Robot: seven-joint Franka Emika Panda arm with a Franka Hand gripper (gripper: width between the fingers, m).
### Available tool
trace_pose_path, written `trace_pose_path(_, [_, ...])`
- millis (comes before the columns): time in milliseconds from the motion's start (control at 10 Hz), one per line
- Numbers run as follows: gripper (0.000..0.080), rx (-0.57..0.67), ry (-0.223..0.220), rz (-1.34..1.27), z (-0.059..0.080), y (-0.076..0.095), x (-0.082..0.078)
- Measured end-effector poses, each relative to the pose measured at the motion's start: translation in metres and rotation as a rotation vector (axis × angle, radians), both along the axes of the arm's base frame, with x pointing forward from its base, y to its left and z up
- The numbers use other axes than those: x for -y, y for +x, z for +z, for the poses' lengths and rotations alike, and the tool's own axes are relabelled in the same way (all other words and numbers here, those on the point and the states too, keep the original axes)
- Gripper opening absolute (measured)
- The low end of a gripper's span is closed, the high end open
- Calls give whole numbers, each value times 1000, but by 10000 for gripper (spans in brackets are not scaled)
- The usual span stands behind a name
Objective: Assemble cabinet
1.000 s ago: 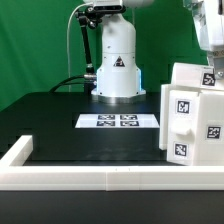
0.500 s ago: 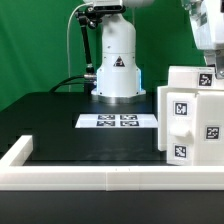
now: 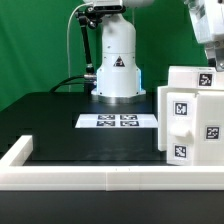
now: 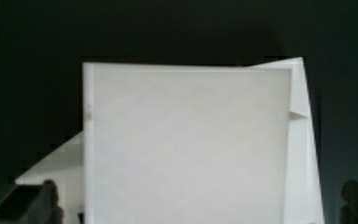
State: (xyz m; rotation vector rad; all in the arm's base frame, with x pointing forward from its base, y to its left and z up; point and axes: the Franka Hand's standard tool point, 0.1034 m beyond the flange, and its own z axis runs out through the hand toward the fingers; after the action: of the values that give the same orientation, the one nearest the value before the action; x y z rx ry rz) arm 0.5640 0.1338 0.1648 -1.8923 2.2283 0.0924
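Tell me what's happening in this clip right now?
A Franka arm is working on the cabinet, a white box-like body with tag markers, standing at the exterior view's right on the black table. The gripper hangs just above the cabinet's top; it is not gripping anything. The wrist view looks down on a white panel of the cabinet. The marker board lies flat in front of the robot base, and a low white frame borders the table.

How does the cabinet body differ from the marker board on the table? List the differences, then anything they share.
The cabinet body stands tall and box-like; the marker board lies thin and flat. The cabinet body sits at the exterior view's right edge; the marker board lies mid-table. Both are white and carry square black-and-white tags.
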Motion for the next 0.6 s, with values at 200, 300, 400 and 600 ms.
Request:
trace_pose_path(200, [796,-3,1,6,1,-1,-1])
trace_pose_path(300, [796,-4,4,17,5,-1,-3])
trace_pose_path(400, [796,4,6,25,9,0,-4])
trace_pose_path(600, [796,16,4,62,12,1,-4])
